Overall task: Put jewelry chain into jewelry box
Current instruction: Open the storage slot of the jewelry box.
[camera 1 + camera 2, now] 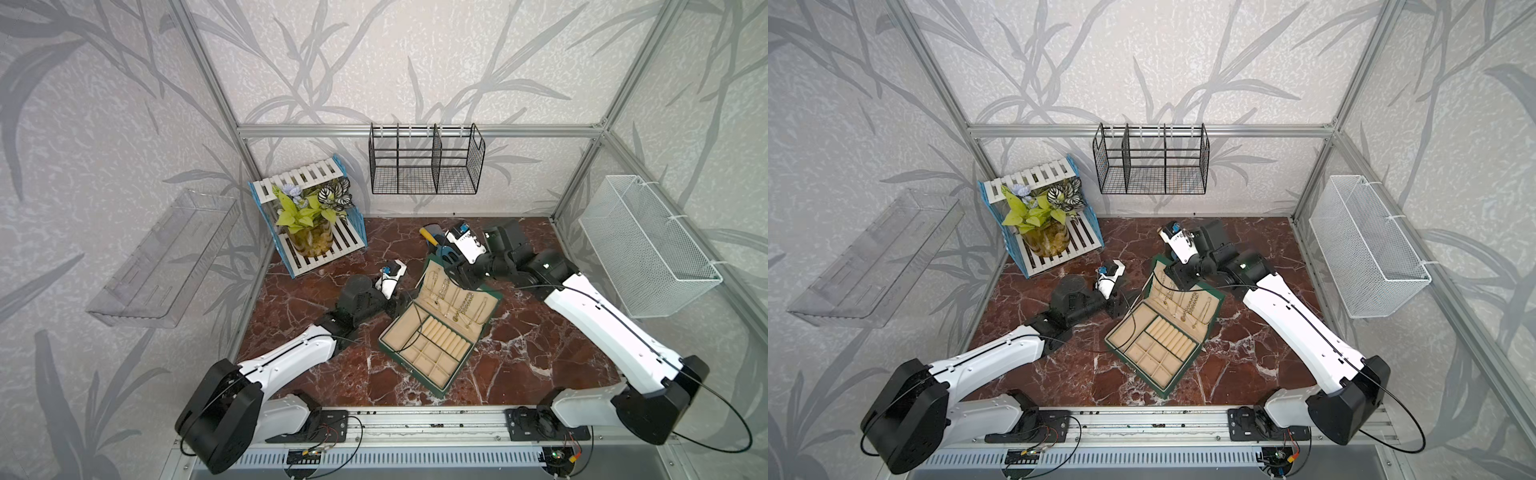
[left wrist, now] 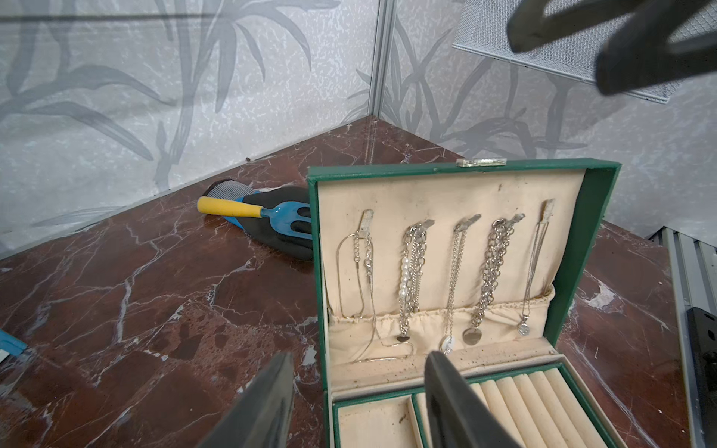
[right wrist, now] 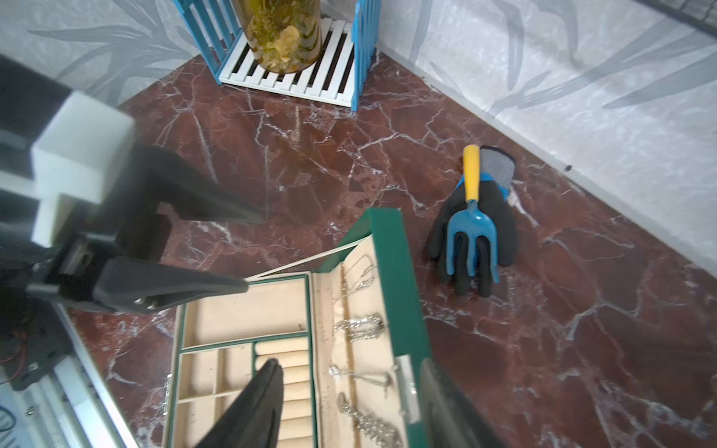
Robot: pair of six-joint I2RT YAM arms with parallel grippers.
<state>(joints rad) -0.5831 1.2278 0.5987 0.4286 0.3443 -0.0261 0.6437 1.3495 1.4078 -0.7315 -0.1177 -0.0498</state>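
The box [image 1: 432, 332] lies open, chains [image 2: 446, 271] hanging in its lid; both grippers' jaws stand apart, holding nothing.

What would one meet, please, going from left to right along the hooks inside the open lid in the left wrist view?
Thin snake chain → pearl-and-chain bundle → fine chain with an oval pendant → chunky link chain with a round disc → fine chain with a small round pendant, all hanging in the jewelry box.
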